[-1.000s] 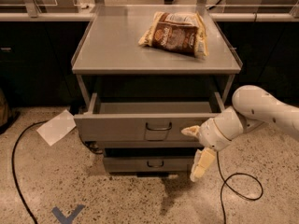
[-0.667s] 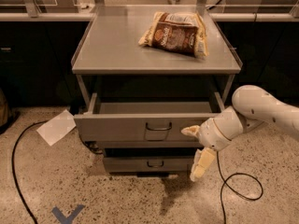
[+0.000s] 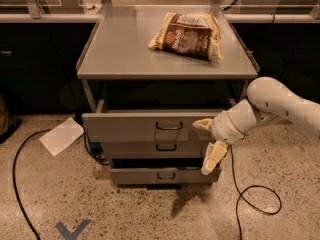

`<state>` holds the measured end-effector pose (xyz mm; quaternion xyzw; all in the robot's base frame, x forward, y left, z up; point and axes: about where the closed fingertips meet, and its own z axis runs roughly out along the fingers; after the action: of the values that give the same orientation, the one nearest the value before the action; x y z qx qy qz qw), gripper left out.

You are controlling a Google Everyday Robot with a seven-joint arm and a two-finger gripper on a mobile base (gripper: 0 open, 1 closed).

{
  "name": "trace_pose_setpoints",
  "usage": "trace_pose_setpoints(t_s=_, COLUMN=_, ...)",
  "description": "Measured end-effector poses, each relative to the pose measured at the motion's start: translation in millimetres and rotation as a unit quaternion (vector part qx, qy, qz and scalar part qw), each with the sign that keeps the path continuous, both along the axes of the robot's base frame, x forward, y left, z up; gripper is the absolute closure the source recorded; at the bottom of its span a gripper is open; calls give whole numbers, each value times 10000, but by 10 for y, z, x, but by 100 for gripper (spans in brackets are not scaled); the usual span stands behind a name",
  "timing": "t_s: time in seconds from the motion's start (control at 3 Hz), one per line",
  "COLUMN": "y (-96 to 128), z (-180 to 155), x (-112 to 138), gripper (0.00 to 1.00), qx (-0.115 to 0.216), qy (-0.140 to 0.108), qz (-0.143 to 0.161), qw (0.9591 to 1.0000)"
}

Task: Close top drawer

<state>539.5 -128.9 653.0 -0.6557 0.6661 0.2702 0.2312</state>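
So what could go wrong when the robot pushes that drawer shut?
The gripper sits at the right end of the top drawer, away from its handle, so the drawer may twist and jam. Its lower finger hangs in front of the middle drawer and might snag.

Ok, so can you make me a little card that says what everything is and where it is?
top drawer: pulled out, not closed yet
hand: open, at the right end of the top drawer's front; cannot tell if it touches
middle drawer: just under the top drawer
bottom drawer: lowest, near the floor
bag: lying on the cart top, towards the right
paper: on the floor, left of the cart
cable: black, on the floor at the right
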Motion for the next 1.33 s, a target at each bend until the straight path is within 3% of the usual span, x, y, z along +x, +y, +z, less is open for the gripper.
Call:
trace_pose_setpoints(t_s=0.67, y=8, z=-23, x=75, gripper=0, qx=66, qy=-60, qz=21, qw=10000)
trace_pose_setpoints(t_s=1.33, y=26, z=-25, x=535, gripper=0, qx=-50, qy=-293, qz=32, qw=9996)
